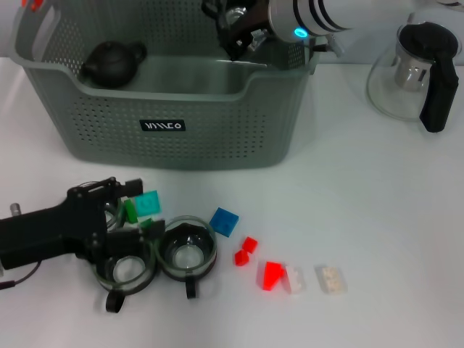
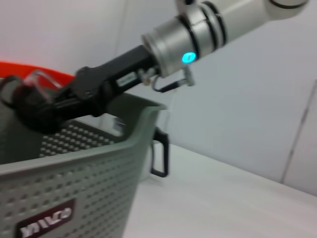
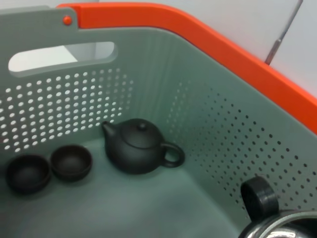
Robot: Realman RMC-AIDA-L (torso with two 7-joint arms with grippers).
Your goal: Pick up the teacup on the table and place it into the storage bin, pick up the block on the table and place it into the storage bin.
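Note:
The storage bin (image 1: pixel 217 138) stands at the back of the table. My right gripper (image 1: pixel 232 35) hangs over the bin's back right corner, shut on a clear glass teacup (image 3: pixel 280 227) with a black handle (image 3: pixel 259 196). Three more glass teacups (image 1: pixel 187 250) (image 1: pixel 123 272) stand at the front left. Loose blocks lie near them: teal (image 1: pixel 148 202), blue (image 1: pixel 224 221), red (image 1: pixel 272 274). My left gripper (image 1: pixel 138 214) hangs above the table at the front left, open, with a small green block (image 1: pixel 130 210) below its fingers.
Inside the bin are a black teapot (image 3: pixel 138 146) and two small black cups (image 3: pixel 72 161) (image 3: pixel 27 173). A glass kettle with a black handle (image 1: pixel 420 69) stands at the back right. Small red (image 1: pixel 246 250), white (image 1: pixel 295 279) and beige (image 1: pixel 330 279) blocks lie at the front.

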